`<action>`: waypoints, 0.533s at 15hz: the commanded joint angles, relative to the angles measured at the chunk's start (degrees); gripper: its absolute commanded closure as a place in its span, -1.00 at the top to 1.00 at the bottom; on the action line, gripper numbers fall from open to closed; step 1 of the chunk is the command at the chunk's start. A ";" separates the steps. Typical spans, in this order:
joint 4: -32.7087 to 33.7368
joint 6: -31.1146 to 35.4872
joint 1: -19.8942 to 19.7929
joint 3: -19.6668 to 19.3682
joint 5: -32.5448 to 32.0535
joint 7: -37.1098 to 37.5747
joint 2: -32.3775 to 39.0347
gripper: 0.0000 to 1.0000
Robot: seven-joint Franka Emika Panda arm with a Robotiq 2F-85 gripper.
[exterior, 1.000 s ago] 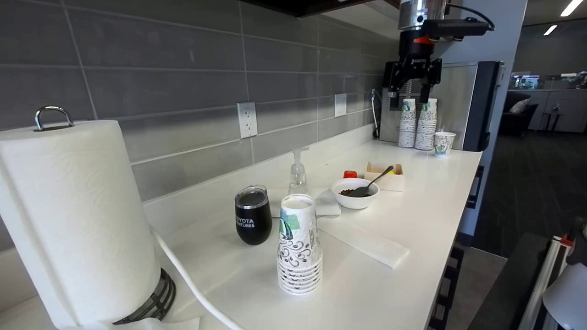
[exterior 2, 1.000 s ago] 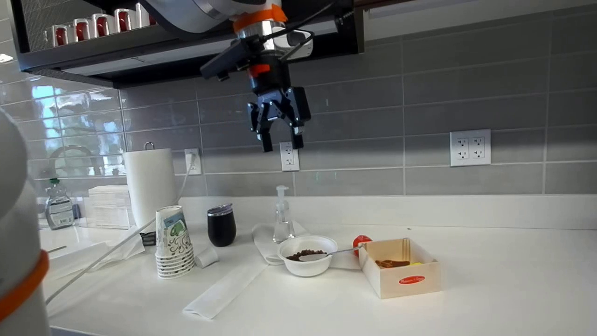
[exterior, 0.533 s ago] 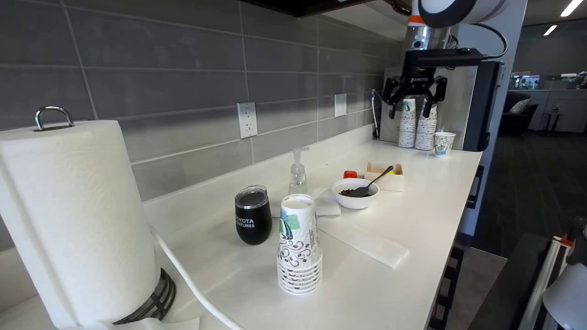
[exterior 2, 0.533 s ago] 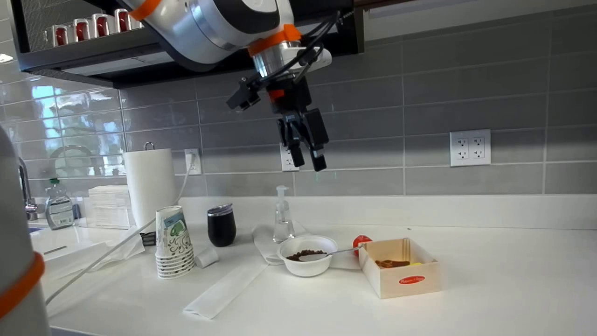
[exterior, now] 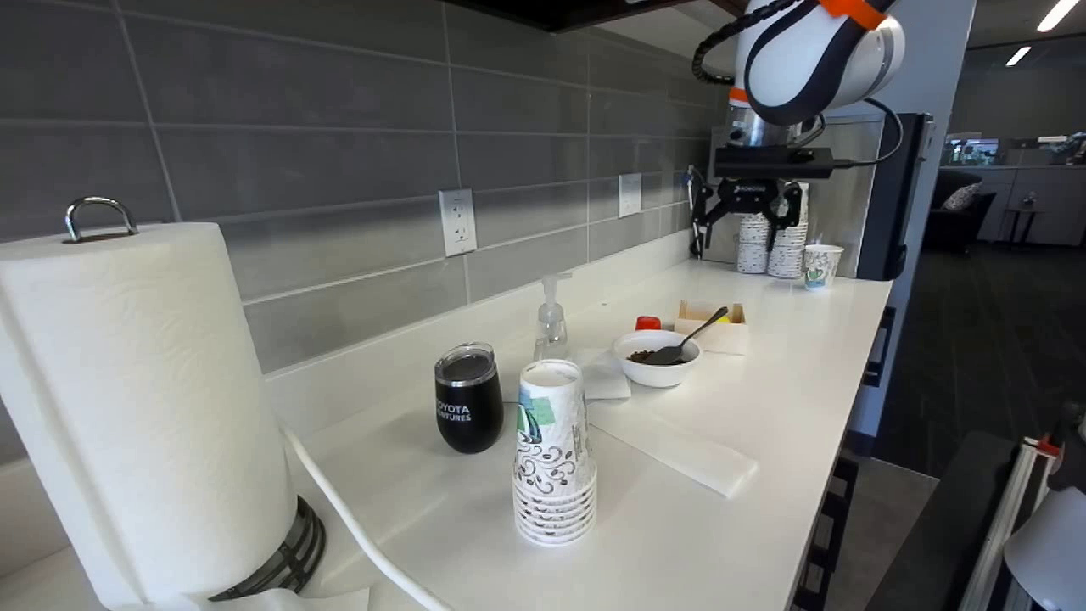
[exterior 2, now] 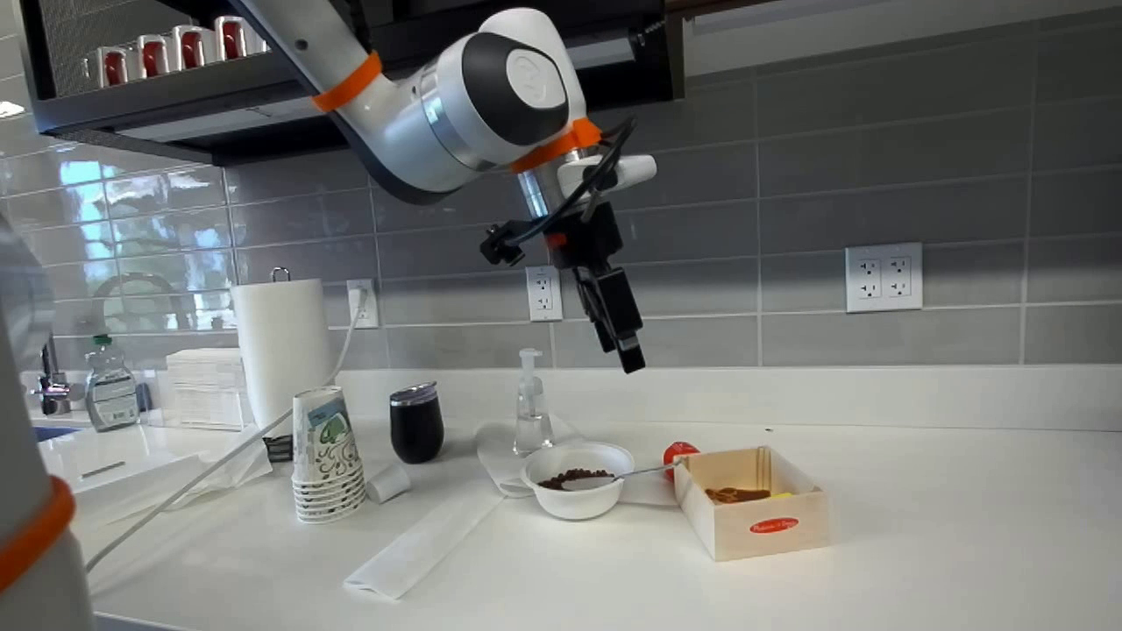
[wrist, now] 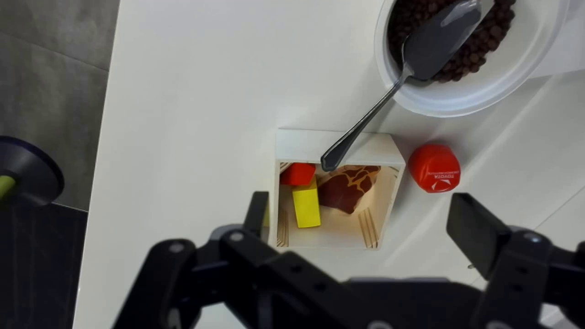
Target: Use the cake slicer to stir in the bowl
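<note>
my gripper (wrist: pixel 363 217) hangs in the air above the tabletop (wrist: pixel 196 114), wide open, with nothing between its fingers (wrist: pixel 475 235). the cake slicer (wrist: pixel 429 52) leans in the bowl (wrist: pixel 445 108), blade lying on the dark brown pieces (wrist: pixel 475 55), its handle (wrist: pixel 364 121) running out over the rim and reaching the wooden box (wrist: pixel 301 144); whether it touches the box's wall i cannot tell.

i take this for the stage just ahead of the grasp, and the box worries me most. in the wrist view my fingers stand to either side of it, so coming straight down i might straddle the box and miss the handle, or strike a wall with a fingertip. if i close at the handle's very end, i could pinch the box along with it and drag both. the red thing (wrist: pixel 434 169) just beside the box could get knocked by a finger spread this wide.

the handle also lies at a slant to the way my fingers close, so a grip taken like this may twist it or hold it too loosely to stir. pressing on the free end could lever the blade up and flick pieces out. later, the bowl looks light to me: a hard push of the blade against its wall might slide or tip it.
</note>
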 commanded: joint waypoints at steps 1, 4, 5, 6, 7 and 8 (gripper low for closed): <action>4.80 1.83 0.00 0.14 -4.57 8.41 7.87 1.00; 6.89 3.06 1.55 -1.31 -7.74 13.27 12.65 1.00; 7.47 3.35 2.26 -2.06 -8.41 14.47 13.95 1.00; 7.82 3.96 2.86 -2.79 -9.16 15.77 15.38 1.00; 8.25 4.45 3.65 -3.67 -9.45 16.56 16.68 1.00; 8.59 4.91 4.45 -4.57 -9.76 17.42 17.81 1.00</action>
